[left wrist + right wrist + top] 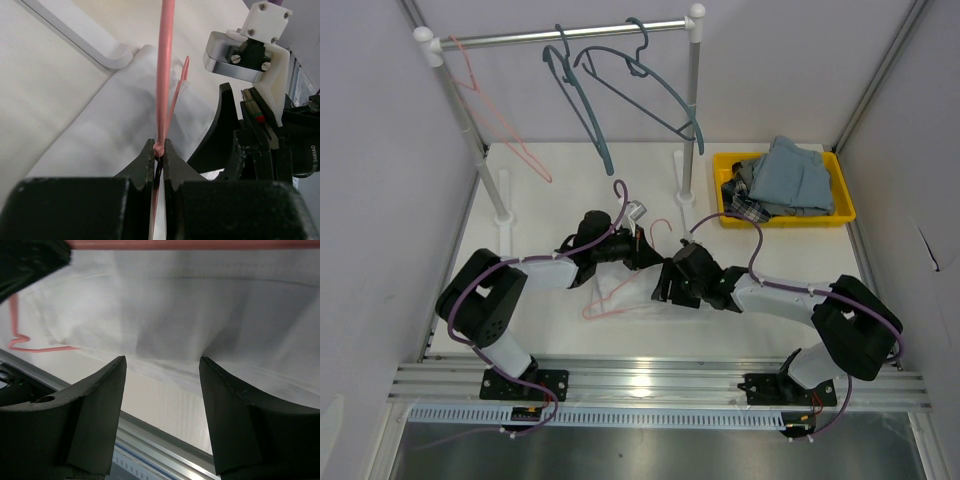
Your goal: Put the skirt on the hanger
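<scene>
Towards the middle of the table (800,255), a little nearer its near edge, the pink hanger (165,60) lies over the white skirt (115,125). The cloth is pale against the pale surface and hard to pick out from above. The left gripper (159,150) is pinched tight on the hanger's thin pink wire, its jaws pressed together with only the wire between them. The right gripper (162,362) sits just beside it, on the near-right side, with jaws spread wide and nothing in them. The skirt's hem lies just beyond its fingertips (107,385), and I cannot tell whether they touch the fabric. In the right wrist view the hanger's straight bar runs along the top edge of the cloth, with one shoulder end off to the left. Along the far edge stands a clothes rail (570,35) carrying a spare pink hanger (505,130) and two teal ones (590,120) (all hanging free). At the far right corner sits a yellow bin (785,222) with folded grey-blue clothes (790,175) piled in it, well apart from both arms.
</scene>
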Action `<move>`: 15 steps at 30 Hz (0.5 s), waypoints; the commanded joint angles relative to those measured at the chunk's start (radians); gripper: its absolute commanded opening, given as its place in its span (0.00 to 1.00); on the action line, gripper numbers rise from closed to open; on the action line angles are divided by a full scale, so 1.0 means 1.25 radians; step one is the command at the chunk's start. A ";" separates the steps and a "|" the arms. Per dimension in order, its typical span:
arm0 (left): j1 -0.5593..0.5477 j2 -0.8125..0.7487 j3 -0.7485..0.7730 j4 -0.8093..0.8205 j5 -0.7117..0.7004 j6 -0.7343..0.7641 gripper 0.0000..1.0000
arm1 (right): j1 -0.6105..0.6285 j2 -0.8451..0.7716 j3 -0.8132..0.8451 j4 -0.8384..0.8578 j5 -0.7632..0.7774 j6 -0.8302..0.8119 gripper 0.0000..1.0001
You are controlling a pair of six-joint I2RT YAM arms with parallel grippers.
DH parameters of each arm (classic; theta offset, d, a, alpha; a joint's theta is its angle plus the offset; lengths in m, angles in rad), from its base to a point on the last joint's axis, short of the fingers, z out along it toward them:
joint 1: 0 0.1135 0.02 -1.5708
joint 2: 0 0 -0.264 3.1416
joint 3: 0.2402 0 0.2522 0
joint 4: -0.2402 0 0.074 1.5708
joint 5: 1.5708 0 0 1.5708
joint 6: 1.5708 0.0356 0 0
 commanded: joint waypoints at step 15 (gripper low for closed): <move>0.012 -0.017 -0.005 0.002 -0.028 0.033 0.00 | 0.094 -0.015 -0.078 0.169 0.100 0.272 0.66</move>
